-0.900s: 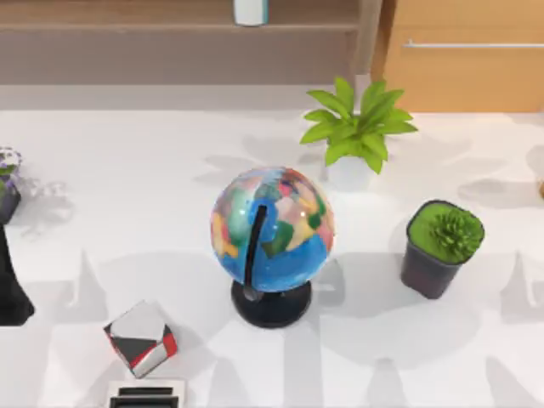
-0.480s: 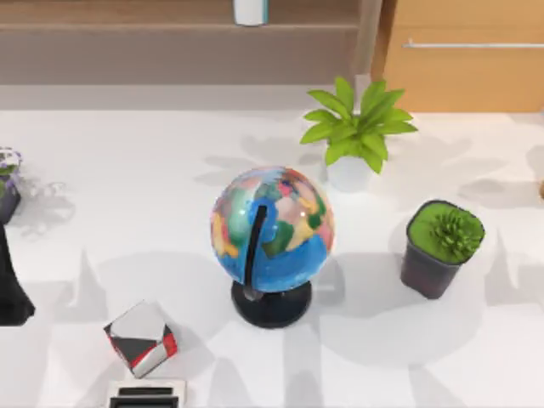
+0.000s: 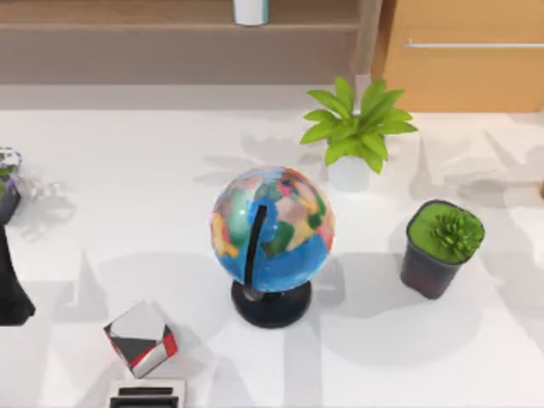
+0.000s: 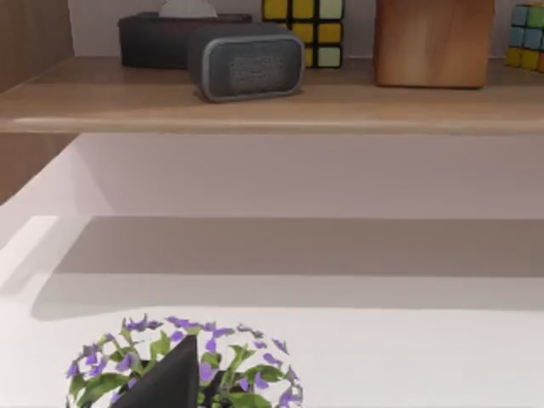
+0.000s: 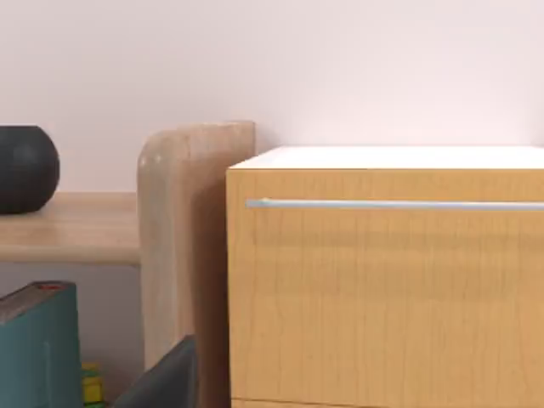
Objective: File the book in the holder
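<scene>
The book, white with teal-blue edges, stands in the shelf recess at the table's back. The right wrist view shows it as a teal slab under the shelf board, beside a dark part of my right gripper. A white frame with a dark slot, which looks like the holder, sits at the front edge, left of centre. My left arm is parked at the table's left edge. A dark part of its gripper hangs over a purple-flowered plant.
A globe on a black stand occupies the middle. A grey-white-red cube lies front left. A leafy plant and a dark pot of green stand to the right. A wooden cabinet is at the back right.
The spiky shadows on the right side of the table have shifted from the front toward the back. The objects and my left arm have not moved.
</scene>
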Controlling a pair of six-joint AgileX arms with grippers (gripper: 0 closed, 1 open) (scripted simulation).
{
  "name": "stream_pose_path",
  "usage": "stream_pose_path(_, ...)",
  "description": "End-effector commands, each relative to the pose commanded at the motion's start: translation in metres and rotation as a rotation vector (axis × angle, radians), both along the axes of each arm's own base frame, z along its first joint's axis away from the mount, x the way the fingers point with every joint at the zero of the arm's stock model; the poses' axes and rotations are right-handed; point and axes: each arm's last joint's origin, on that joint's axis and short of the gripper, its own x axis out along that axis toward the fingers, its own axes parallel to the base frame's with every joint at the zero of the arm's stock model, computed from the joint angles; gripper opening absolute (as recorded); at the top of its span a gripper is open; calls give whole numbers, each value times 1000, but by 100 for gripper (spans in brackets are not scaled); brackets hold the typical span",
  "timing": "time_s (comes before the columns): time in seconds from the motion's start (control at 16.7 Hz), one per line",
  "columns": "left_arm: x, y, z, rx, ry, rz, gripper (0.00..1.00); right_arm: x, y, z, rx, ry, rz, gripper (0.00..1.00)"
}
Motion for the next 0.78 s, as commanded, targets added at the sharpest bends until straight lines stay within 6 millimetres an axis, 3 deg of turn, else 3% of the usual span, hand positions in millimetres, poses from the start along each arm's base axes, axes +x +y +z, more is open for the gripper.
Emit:
stream_pose_path(0.18, 0, 0, 0, 0, 0, 0, 100, 61, 53, 26, 19, 6, 2, 100)
stream_pose_path(0.3, 0, 0, 0, 0, 0, 0, 100, 104, 98, 25, 26, 30, -7, 100)
stream_pose_path(0.42, 0, 0, 0, 0, 0, 0, 100, 143, 146, 7, 22, 70, -22, 100)
stream_pose_path(0.54, 0, 0, 0, 0, 0, 0, 100, 175, 193, -24, 11, 114, -43, 100)
stream_pose_path(0.78, 0, 0, 0, 0, 0, 0, 100, 214, 260, -94, -20, 192, -101, 100)
